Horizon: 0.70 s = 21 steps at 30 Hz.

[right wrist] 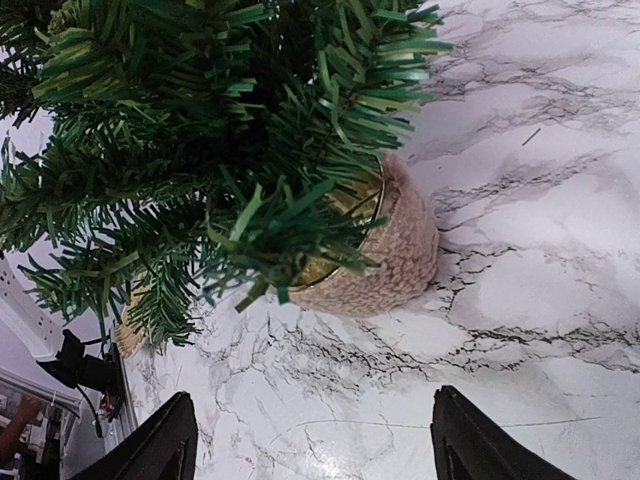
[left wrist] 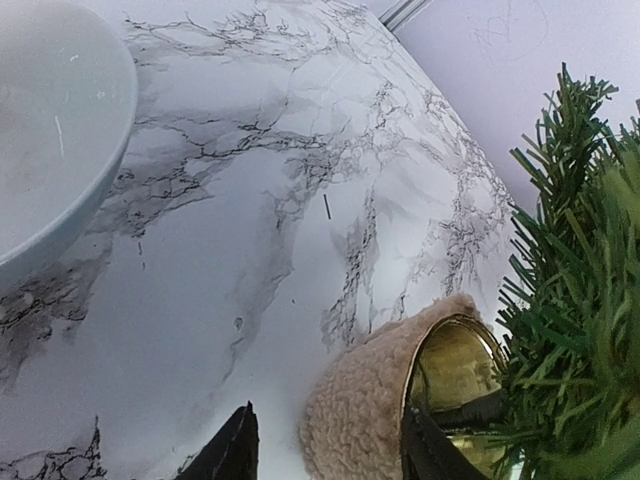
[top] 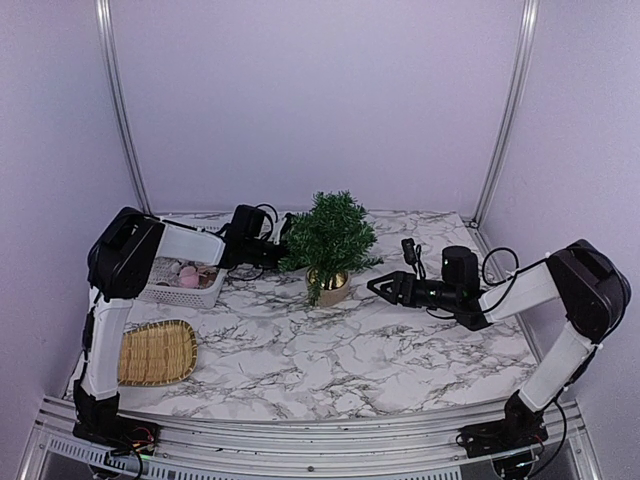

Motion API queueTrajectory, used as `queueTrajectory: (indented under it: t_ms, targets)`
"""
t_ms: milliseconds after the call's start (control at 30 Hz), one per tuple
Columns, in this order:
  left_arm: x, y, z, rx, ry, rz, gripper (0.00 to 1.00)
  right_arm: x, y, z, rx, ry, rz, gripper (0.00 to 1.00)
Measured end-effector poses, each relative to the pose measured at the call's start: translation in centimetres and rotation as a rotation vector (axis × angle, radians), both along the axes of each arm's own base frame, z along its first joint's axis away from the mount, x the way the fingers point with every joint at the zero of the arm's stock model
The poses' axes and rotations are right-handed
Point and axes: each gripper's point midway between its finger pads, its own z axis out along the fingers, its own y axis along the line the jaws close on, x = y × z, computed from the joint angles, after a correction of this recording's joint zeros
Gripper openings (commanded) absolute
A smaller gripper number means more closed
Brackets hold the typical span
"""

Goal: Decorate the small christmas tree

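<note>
Small christmas tree (top: 330,238) undecorated, an arm at either side.
It stands in its tan pot (top: 328,288) toward the back middle of the marble table (top: 350,360), with no ornament showing on its branches. The left gripper (top: 283,250) is close by the left branches, spread, nothing pinched. The right gripper (top: 375,286) is just right of the pot, wide and empty. Baubles (top: 188,275) lie in the white basket (top: 205,295), so I'd say nearly all the hanging remains.

The small christmas tree (top: 330,238) stands on the table (top: 380,350), a basket (top: 190,294) left of it, a tray (top: 157,352) before that.
</note>
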Motion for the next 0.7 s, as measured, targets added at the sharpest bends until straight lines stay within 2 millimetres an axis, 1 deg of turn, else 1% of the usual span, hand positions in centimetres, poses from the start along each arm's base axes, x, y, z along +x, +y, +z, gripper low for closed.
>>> queueTrajectory:
  t_ms: [100, 200, 300, 367, 567, 633, 700]
  targets:
    - [-0.3, 0.6, -0.3, 0.005, 0.01, 0.006, 0.5, 0.0, 0.0, 0.0, 0.0, 0.0, 0.0, 0.78]
    - [-0.7, 1.7, -0.4, 0.016, 0.02, 0.023, 0.51, 0.0, 0.0, 0.0, 0.0, 0.0, 0.0, 0.78]
    - [-1.2, 3.4, 0.5, 0.029, 0.014, 0.057, 0.51, 0.0, 0.0, 0.0, 0.0, 0.0, 0.0, 0.78]
    - [-1.4, 4.7, 1.7, 0.032, -0.002, 0.087, 0.52, 0.0, 0.0, 0.0, 0.0, 0.0, 0.0, 0.78]
    - [-1.6, 9.1, 6.6, 0.014, -0.08, 0.186, 0.54, 0.0, 0.0, 0.1, 0.0, 0.0, 0.0, 0.78]
    - [-1.8, 11.1, 7.7, 0.013, -0.093, 0.23, 0.56, -0.1, 0.0, 0.2, -0.001, 0.0, 0.0, 0.78]
    - [-1.9, 13.7, 8.8, 0.015, -0.107, 0.29, 0.59, -0.1, -0.1, 0.6, 0.001, -0.005, 0.0, 0.78]
